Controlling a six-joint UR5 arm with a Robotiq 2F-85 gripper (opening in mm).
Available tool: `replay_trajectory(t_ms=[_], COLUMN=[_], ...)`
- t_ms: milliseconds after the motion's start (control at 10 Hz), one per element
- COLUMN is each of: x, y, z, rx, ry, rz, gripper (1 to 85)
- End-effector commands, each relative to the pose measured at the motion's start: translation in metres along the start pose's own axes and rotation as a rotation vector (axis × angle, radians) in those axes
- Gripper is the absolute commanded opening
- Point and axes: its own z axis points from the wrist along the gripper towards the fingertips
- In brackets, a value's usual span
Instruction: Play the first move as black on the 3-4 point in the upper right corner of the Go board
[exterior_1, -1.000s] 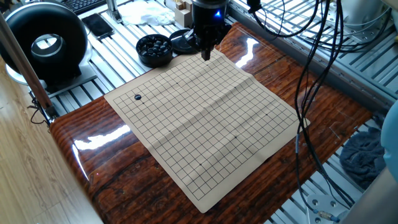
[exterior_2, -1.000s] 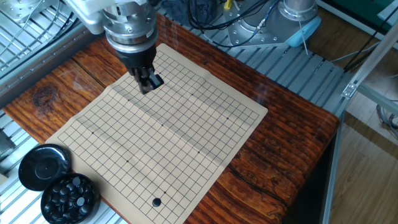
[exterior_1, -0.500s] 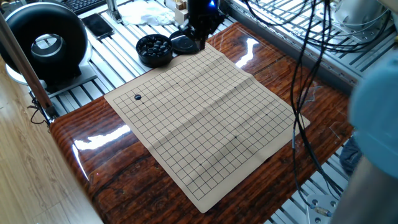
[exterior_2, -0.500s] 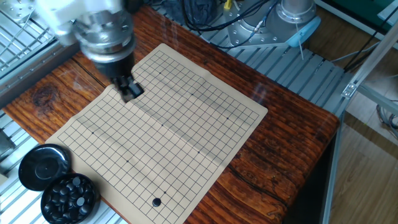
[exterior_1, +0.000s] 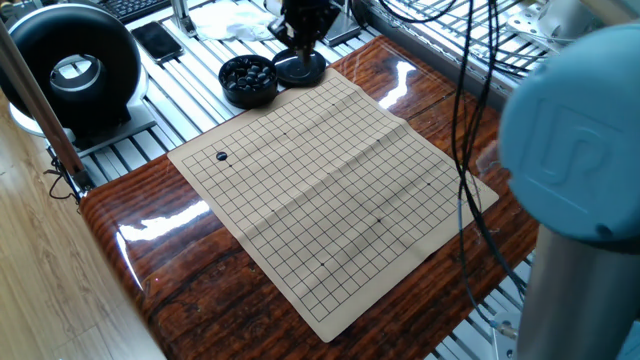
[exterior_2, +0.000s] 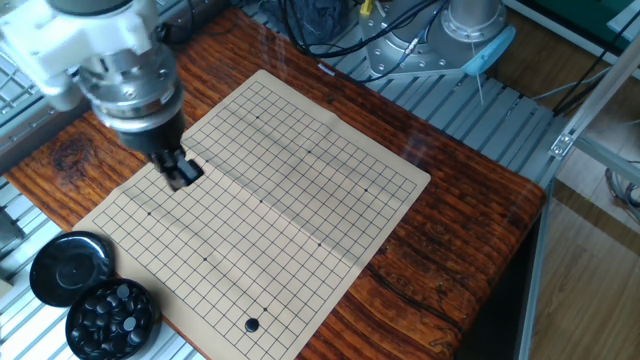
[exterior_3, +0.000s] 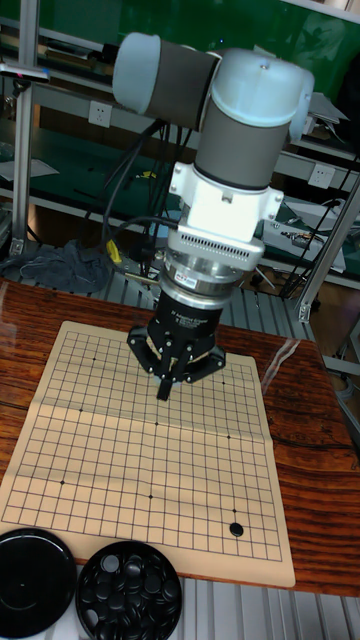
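Observation:
A single black stone (exterior_1: 221, 156) lies on the paper Go board (exterior_1: 330, 190), on an intersection a few lines in from one corner. That stone (exterior_3: 236, 529) is at the board's near right in the tall view, and the same stone (exterior_2: 252, 324) is near the bottom edge in the other fixed view. My gripper (exterior_3: 165, 390) hangs above the board (exterior_3: 150, 450), well away from the stone. Its fingers are drawn together to a point and nothing shows between them. In one fixed view the gripper (exterior_1: 303, 45) is over the bowl's side of the board.
A black bowl (exterior_1: 248, 80) full of black stones stands off the board's corner, with its lid (exterior_1: 300, 68) beside it. The bowl (exterior_3: 128, 592) and lid (exterior_3: 32, 580) are at the near edge in the tall view. Cables hang at the right. The arm's blurred elbow (exterior_1: 580, 150) fills the right foreground.
My gripper has travelled from the board's far edge toward the side where the bowl and lid stand. The black stone has stayed on its point.

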Motion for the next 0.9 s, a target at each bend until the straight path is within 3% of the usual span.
replay_trajectory(t_ms=[0,100,400,600,700,800], x=[-0.008,-0.006,-0.014,-0.010,-0.026,-0.046], y=[0.001,-0.001,0.003,-0.010,-0.003,0.018], z=[0.002,0.002,0.002,0.002,0.003,0.005], rx=[-0.004,0.004,-0.012,0.041,0.008,-0.081], ry=[0.013,0.023,-0.008,0.003,-0.050,-0.082], rz=[-0.004,0.012,0.094,0.137,0.086,0.083], gripper=[1.3,1.3,1.3,1.3,1.3,1.3])
